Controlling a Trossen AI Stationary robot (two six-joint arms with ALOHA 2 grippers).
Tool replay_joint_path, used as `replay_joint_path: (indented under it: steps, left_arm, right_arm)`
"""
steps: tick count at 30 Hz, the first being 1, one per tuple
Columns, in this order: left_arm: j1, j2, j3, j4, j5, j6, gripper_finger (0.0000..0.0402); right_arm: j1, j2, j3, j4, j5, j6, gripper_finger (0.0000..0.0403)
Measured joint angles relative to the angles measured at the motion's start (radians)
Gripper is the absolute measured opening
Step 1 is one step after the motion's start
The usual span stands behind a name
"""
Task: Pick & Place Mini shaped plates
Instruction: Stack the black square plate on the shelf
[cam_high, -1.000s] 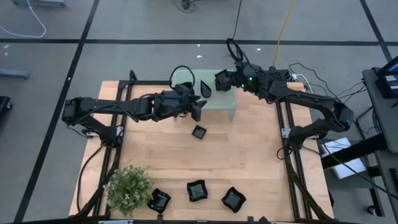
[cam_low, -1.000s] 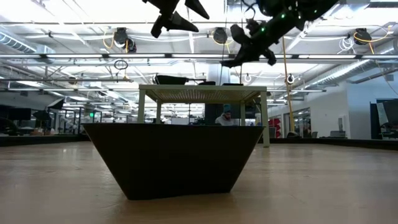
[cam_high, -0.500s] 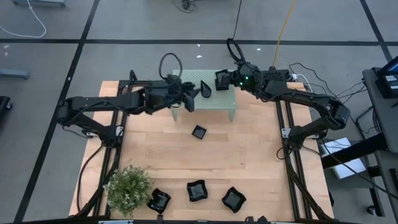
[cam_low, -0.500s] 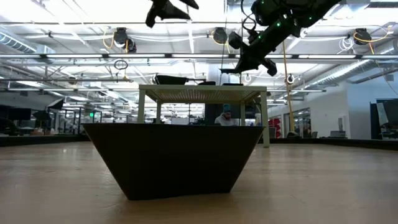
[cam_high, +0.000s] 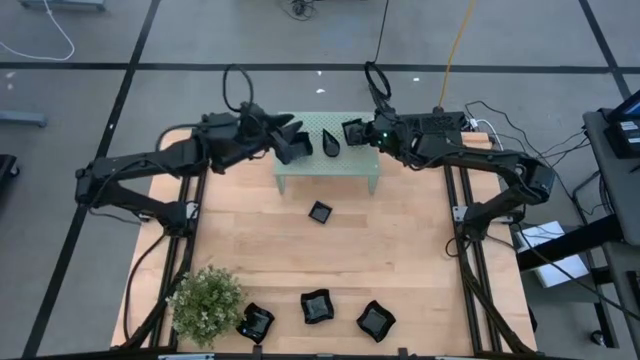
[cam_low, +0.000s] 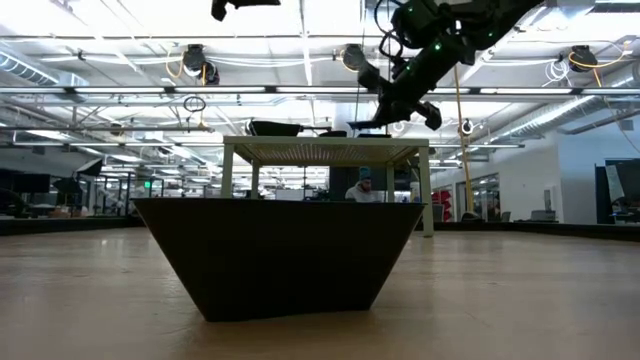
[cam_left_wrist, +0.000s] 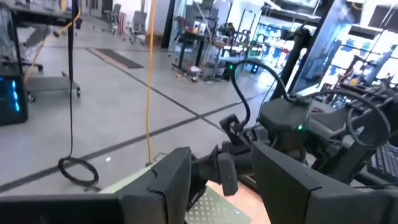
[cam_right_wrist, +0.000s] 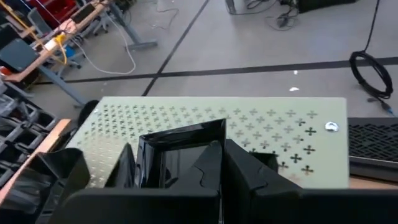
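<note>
The mini shaped plates are glossy black dishes. A teardrop one (cam_high: 331, 145) lies on the mint-green stand (cam_high: 350, 168). A small square one (cam_high: 319, 212) lies on the table before the stand. Three more (cam_high: 316, 306) sit at the near edge, and one of these fills the low view as a dark trapezoid (cam_low: 278, 255). My right gripper (cam_high: 356, 132) is over the stand's far right part, shut on a small square plate (cam_right_wrist: 180, 146). My left gripper (cam_high: 290, 147) hovers open above the stand's left end and holds nothing. My right gripper pinches the small square plate at the rim nearest the wrist (cam_right_wrist: 186, 140). One finger (cam_right_wrist: 214, 163) lies over the plate's hollow; the other is in plain view outside the plate's rim. The fingers come from the table's right. The plate is lifted clear above the stand's perforated top.
A green bushy plant (cam_high: 207, 300) stands at the near left corner. The stand (cam_low: 325, 150) rises on legs at the table's far middle. Bare wood (cam_high: 400, 250) lies between the stand and the near row of plates. Black frame rails run along both sides.
My left gripper has risen and swung from the stand's near left corner toward the table's far left, ending over the stand's left end. My right gripper, still shut on the square plate, has sunk a little toward the stand's top.
</note>
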Motion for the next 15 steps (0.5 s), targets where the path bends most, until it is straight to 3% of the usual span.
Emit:
replay_joint_path:
  steps: [15]
  left_arm:
    - [0.0, -0.058, 0.0, -0.025, -0.003, 0.05, 0.017]
  right_arm:
    - [-0.001, -0.001, 0.0, -0.022, 0.03, 0.0, 0.0]
